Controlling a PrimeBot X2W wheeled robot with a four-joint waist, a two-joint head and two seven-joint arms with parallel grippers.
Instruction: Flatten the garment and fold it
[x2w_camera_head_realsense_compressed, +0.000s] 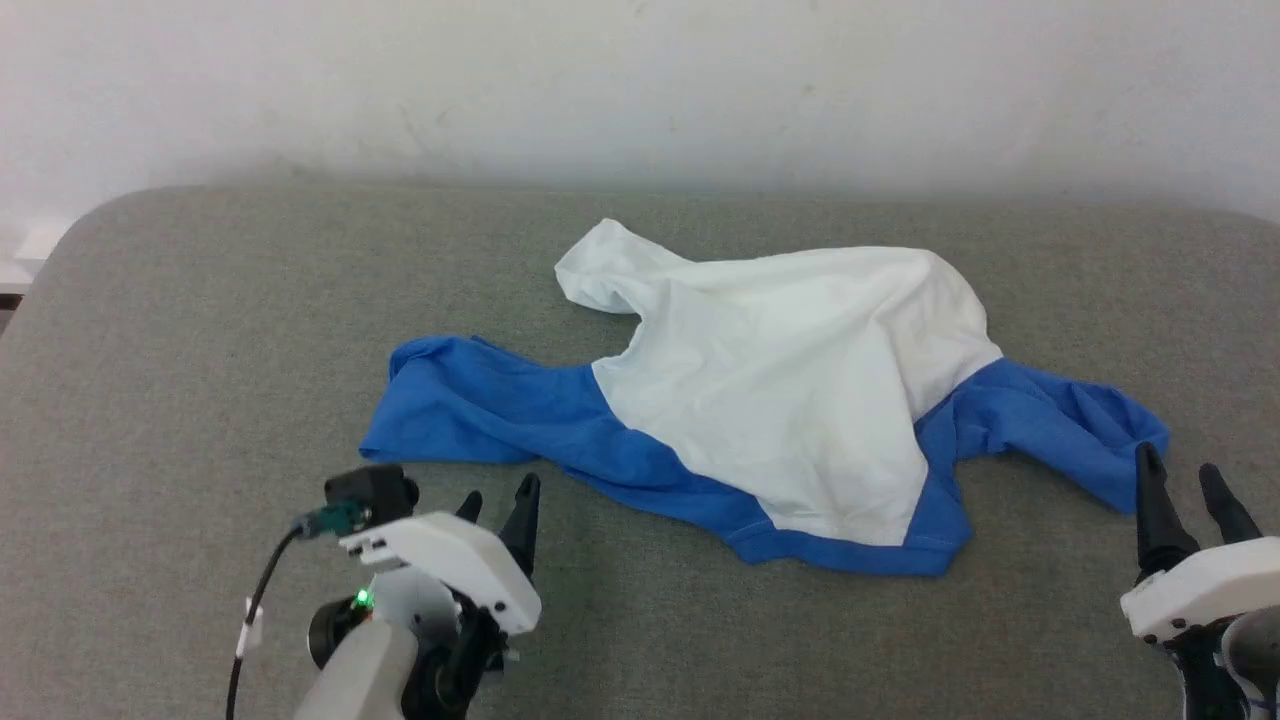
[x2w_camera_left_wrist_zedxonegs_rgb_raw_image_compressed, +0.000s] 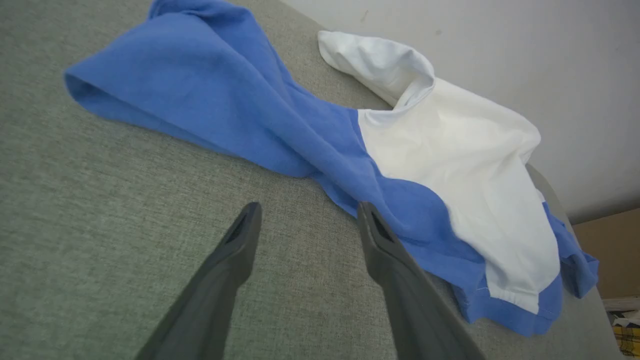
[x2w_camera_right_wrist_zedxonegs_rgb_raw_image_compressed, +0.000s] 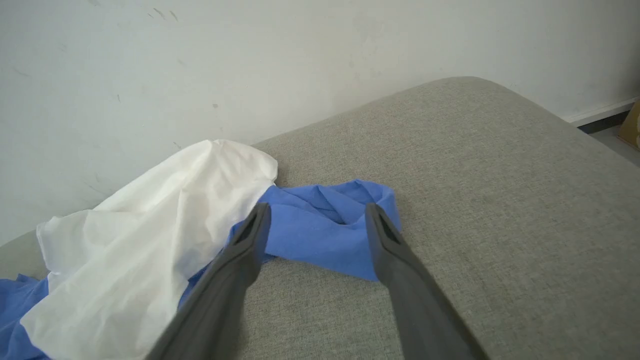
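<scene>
A: Two grippers sit low in our head view: the left gripper (x2w_camera_head_realsense_compressed: 499, 490) at the bottom left, the right gripper (x2w_camera_head_realsense_compressed: 1177, 460) at the bottom right. Both have their jaws spread and hold nothing.

B: And the shirt (x2w_camera_head_realsense_compressed: 780, 400)?

A: We see it crumpled in the middle of the grey cushion (x2w_camera_head_realsense_compressed: 200, 350), its white body heaped on top and a blue sleeve trailing to each side. The right fingertips stand just beside one sleeve end. The left ones are near the other sleeve, apart from it.

B: Our left wrist view?

A: The fingers are wide apart over bare cushion. Blue cloth lies against one fingertip, but we cannot tell whether they touch.

B: And our right wrist view?

A: The jaws are released there too, framing the bunched blue sleeve end, with the pale wall (x2w_camera_right_wrist_zedxonegs_rgb_raw_image_compressed: 150, 60) behind.
</scene>
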